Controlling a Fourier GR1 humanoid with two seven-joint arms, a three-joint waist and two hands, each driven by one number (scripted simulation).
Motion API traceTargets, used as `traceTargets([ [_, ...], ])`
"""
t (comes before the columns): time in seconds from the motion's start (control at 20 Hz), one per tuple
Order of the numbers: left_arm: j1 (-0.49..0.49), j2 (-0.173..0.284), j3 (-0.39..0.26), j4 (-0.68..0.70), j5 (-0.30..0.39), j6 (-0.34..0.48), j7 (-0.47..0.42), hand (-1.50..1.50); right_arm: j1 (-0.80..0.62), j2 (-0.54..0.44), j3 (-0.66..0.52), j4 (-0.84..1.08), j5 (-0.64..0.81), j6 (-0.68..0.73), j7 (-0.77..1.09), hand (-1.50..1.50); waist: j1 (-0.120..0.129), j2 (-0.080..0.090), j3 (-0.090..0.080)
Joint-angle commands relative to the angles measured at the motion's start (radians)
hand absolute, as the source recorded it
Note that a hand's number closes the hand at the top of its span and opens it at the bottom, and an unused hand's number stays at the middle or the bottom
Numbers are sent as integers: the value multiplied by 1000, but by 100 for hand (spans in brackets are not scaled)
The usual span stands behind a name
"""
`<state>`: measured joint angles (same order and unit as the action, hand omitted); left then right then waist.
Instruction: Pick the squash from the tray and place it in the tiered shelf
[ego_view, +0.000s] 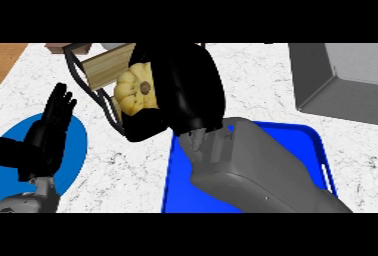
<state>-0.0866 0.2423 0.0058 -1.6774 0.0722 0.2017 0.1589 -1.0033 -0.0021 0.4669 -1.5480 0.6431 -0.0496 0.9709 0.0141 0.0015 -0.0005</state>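
A yellow ribbed squash (137, 90) with a brown stem end is in my right hand (184, 90), whose black fingers curl round it from the right and below. Hand and squash are over the tiered shelf (100, 70), a black wire frame with wooden boards at the upper left. The blue tray (314, 145) lies under my right forearm and is mostly hidden by it. My left hand (48, 130) rests open at the left, fingers up.
A blue plate (74, 150) lies under the left hand at the left edge. A grey box-like object (336, 80) fills the upper right. The counter top is white marble; a wooden strip shows at the top left corner.
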Motion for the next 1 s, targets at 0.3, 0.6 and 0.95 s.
traceTargets([
  [0.3,-35,-14,7,-8,-7,-16,29,0,-68,2,-39,384,-58,-282,-262,150,6,2,0],
  [0.6,10,-74,-36,17,-69,20,-33,0,-158,2,-64,565,-122,-371,-387,150,8,2,0],
  [0.95,-3,-60,-34,-35,-53,-3,24,0,-217,2,-105,792,-272,-515,-515,150,37,11,0],
])
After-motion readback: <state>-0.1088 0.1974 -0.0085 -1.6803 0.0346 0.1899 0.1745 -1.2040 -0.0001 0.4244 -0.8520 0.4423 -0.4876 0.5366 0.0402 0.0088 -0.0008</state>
